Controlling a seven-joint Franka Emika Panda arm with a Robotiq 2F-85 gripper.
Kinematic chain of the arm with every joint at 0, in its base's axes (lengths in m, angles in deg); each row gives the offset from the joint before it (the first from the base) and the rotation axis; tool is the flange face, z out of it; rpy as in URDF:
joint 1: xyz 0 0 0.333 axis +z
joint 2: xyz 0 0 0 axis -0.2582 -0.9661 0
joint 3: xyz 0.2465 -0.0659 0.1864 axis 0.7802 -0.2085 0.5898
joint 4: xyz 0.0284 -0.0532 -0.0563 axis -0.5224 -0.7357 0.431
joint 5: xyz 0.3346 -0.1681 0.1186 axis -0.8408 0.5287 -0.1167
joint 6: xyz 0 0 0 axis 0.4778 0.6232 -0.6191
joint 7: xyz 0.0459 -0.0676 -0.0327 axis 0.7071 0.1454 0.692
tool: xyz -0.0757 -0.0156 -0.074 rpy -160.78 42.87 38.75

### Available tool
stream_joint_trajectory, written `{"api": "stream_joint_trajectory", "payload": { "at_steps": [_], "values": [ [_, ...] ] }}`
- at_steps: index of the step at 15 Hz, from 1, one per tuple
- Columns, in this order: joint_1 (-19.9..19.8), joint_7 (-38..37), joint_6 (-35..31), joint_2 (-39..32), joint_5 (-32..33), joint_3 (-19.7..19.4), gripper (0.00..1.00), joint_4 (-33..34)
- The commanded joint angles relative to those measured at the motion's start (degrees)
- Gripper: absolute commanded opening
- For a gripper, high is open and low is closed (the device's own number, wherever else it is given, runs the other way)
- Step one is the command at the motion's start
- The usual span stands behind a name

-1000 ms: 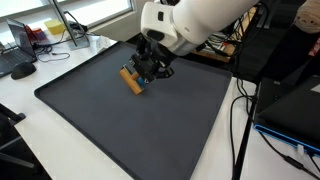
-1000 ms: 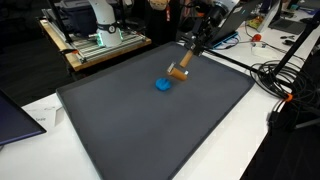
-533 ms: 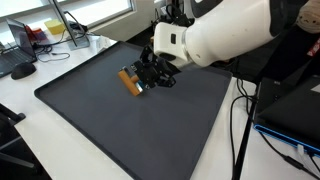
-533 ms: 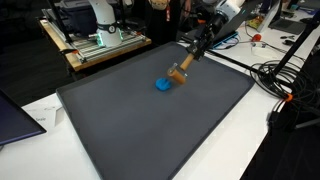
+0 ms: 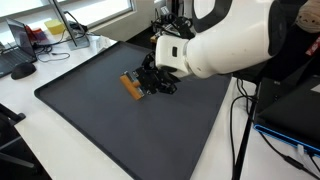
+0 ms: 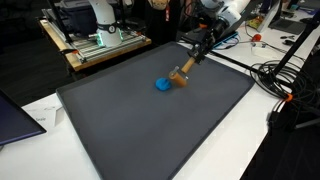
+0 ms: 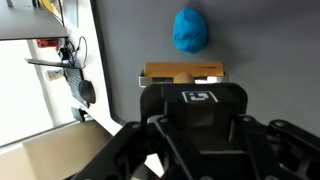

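Panda arm (image 5: 230,45) bends low over a dark mat (image 5: 120,130) on a white desk (image 5: 50,140), its jaws closed tight on the near end of a tan wooden roller (image 5: 131,84), which sits toward the mat's far edge; whether it rests on the mat or hangs just clear cannot be told. In an exterior view a small blue lump (image 6: 162,85) lies just beside the roller (image 6: 181,76), while the wrist view shows a narrow gap between lump (image 7: 190,30) and roller (image 7: 183,72)

Dark mat (image 6: 150,130) on white table (image 5: 75,55) carries wood roller (image 6: 181,76) & blue obj (image 6: 162,85) (just beside it).
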Motion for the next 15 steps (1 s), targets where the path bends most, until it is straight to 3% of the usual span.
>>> {"api": "stream_joint_trajectory", "payload": {
  "at_steps": [1,15],
  "values": [
    [-1.5,1.2,1.8,1.5,-2.2,1.3,0.22,2.2],
    [-13.2,17.1,-4.8,15.0,-24.3,1.6,0.22,-0.2]
  ]
}}
